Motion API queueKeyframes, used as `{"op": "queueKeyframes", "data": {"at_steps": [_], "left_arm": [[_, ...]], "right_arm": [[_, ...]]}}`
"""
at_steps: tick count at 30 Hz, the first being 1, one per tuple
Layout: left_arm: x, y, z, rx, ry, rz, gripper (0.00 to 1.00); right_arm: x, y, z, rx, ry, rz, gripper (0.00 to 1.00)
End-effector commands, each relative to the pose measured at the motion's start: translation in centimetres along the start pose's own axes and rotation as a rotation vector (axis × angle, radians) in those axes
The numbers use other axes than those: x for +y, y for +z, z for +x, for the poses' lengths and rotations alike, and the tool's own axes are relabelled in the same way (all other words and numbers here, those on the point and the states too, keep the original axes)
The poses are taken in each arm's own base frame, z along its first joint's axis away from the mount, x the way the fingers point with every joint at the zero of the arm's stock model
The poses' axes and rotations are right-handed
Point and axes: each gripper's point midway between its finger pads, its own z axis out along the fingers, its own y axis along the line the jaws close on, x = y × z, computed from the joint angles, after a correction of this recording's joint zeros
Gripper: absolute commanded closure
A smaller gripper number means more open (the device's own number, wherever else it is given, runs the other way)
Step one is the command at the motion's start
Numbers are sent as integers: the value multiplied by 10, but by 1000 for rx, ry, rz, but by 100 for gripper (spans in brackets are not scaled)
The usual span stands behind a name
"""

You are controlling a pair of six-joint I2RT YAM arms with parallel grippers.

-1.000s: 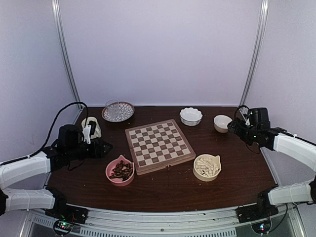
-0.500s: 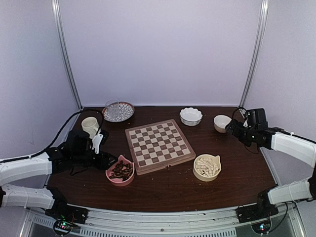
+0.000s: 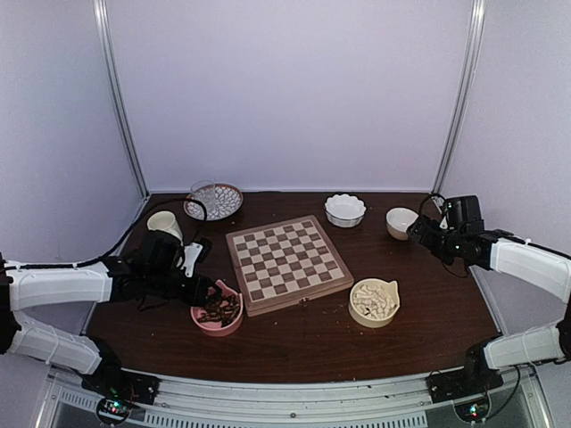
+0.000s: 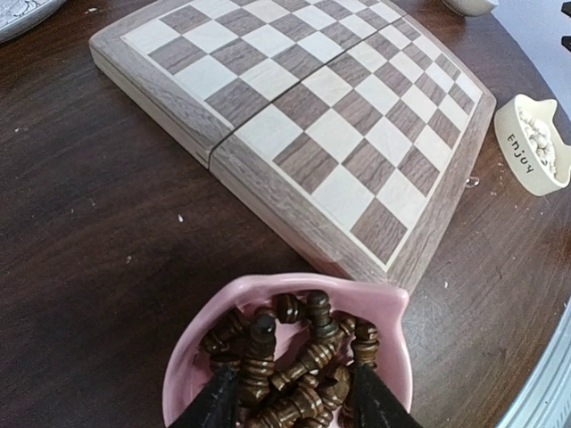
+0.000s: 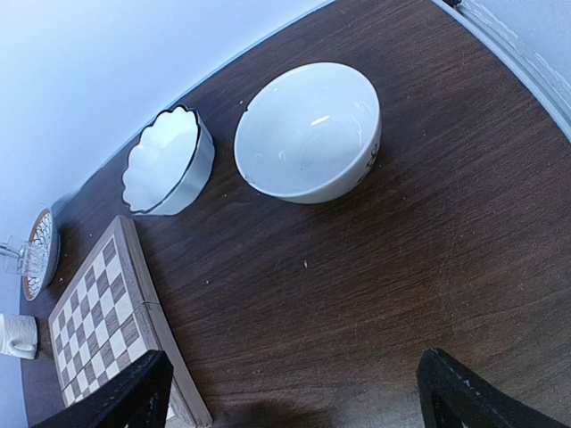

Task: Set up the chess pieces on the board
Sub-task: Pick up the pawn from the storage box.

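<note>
Trouble, if it comes, starts in the pink bowl [image 4: 393, 308], which sits just beside the board's near left corner. My left fingers [image 4: 212, 408] are still on their way down to it, half spread above the heap of dark pieces [image 4: 308, 357]. They are not pinched on any single one as far as I can see. Several pieces lie below the tips, some upright, most crosswise and leaning on each other.

If I close down there, I judge I may catch two at once, or clamp one at a slant. A slanted piece would likely twist out on the way to the board [image 4: 330, 125]. It could then roll across the squares or off onto the tabletop [image 4: 89, 223]. A tangled neighbour could also ride up and drop off mid-carry.

The bowl looks light and it is very close to the board's edge. A sideways pull from the fingers could shove it against the board or tip it.

No square on the board holds a piece, so the whole setup is ahead of me.

My right fingers [image 5: 125, 392] are spread wide and hold nothing. They hover past the board's far right corner, near the white bowl [image 5: 308, 134]. The cream pieces [image 3: 375, 300] wait in their bowl by the board's near right corner, well apart from those fingers.
</note>
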Motion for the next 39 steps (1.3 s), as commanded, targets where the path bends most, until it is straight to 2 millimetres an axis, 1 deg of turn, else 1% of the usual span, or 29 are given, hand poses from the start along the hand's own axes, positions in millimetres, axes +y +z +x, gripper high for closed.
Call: {"op": "queueKeyframes", "data": {"at_steps": [1,7,12,13,19,22,24,28,35,39], "left_arm": [[-2,6,-12,1,17,-18,56],[9,17,-13,21,3,-96,58],[13,25,-11,52,9,-136,60],[18,25,-12,50,8,-168,60],[21,29,-11,67,13,-190,62],[20,32,-9,77,21,-192,66],[18,34,-9,88,29,-193,71],[15,38,-8,108,62,-222,72],[14,30,-12,85,82,-246,71],[12,33,-12,94,91,-239,71]], "right_arm": [[7,-4,-13,-37,0,-15,0],[6,-4,-12,-36,4,-9,1],[1,-4,-13,-42,19,17,1],[1,-5,-14,-45,20,20,0],[-2,-5,-14,-52,34,32,0],[-2,-5,-14,-51,39,33,0],[-2,-5,-14,-50,37,34,1],[-3,-4,-14,-50,38,36,0],[-3,-2,-13,-46,38,38,0],[-3,-2,-12,-45,39,38,1]]}}
